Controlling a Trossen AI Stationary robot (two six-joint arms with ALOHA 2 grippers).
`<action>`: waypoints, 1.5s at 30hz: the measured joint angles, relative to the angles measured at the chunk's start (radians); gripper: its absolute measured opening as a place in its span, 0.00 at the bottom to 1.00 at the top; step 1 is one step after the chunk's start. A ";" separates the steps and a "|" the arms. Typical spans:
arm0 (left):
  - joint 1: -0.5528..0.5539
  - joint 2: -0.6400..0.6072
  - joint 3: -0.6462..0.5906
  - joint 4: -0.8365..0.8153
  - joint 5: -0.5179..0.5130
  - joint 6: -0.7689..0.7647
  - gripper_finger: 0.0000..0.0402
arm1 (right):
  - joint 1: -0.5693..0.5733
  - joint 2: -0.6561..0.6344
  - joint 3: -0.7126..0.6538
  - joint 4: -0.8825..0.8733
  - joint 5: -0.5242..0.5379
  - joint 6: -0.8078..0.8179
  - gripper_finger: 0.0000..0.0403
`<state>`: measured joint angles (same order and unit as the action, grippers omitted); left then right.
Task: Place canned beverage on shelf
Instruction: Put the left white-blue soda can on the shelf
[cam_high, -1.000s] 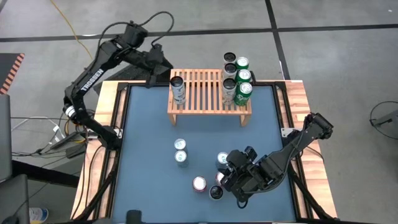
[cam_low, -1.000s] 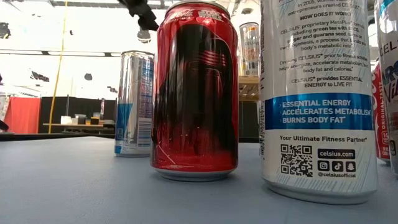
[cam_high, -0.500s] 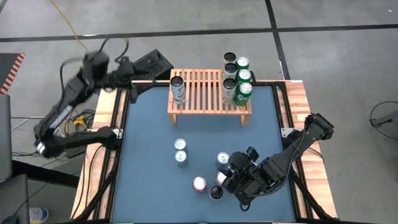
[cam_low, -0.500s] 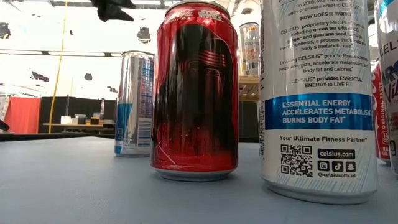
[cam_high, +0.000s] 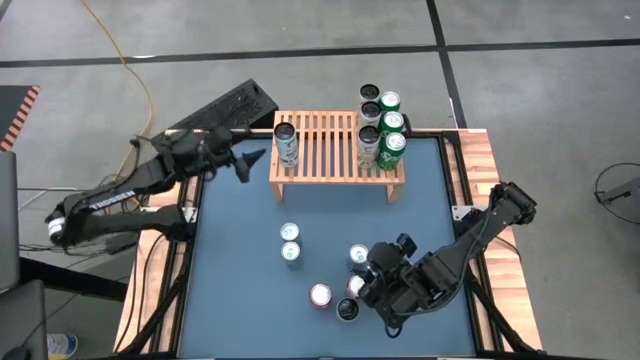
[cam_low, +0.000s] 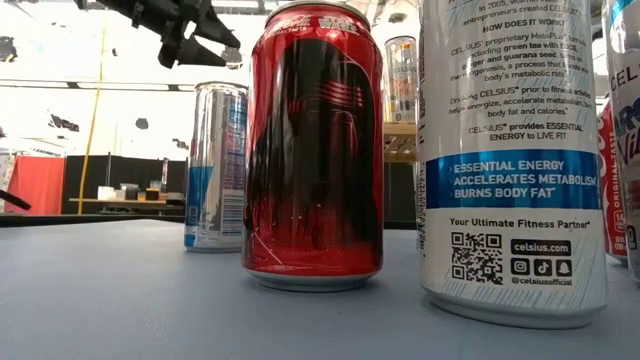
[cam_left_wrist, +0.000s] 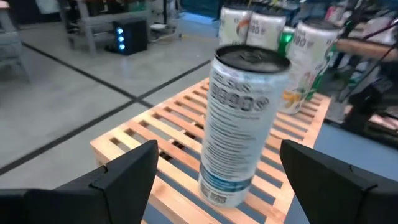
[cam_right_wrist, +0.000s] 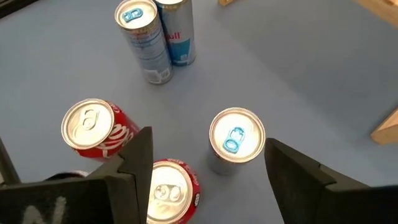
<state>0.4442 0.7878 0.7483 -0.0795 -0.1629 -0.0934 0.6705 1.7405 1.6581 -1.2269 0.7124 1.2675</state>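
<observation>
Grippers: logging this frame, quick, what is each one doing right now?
Left gripper: open, empty, beside the shelf.
Right gripper: open, empty, above the silver can.

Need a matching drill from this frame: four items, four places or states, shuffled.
Items:
1. tall white can with dark lid
2. green-topped cans
3. red cola can
4. left gripper

Places or states:
A. open, empty, in the air just off the left end of the light-wood slatted shelf
B. on the blue table, near the right gripper
C. alone at the shelf's left end
D. clustered at the shelf's right end

Pairs: 1-C, 2-D, 3-B, 4-A
</observation>
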 joint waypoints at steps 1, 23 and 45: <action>-0.039 0.008 0.000 0.001 -0.052 0.005 0.80 | 0.004 0.000 0.000 0.000 0.000 0.000 0.61; -0.356 0.215 0.000 0.294 -0.551 0.099 0.80 | 0.026 0.000 0.000 -0.030 0.019 0.015 0.61; -0.388 0.416 0.000 0.422 -0.748 -0.006 0.80 | 0.063 0.000 0.000 -0.038 0.017 0.072 0.61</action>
<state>0.0558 1.2033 0.7483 0.3422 -0.9114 -0.0995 0.7334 1.7405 1.6581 -1.2652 0.7296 1.3392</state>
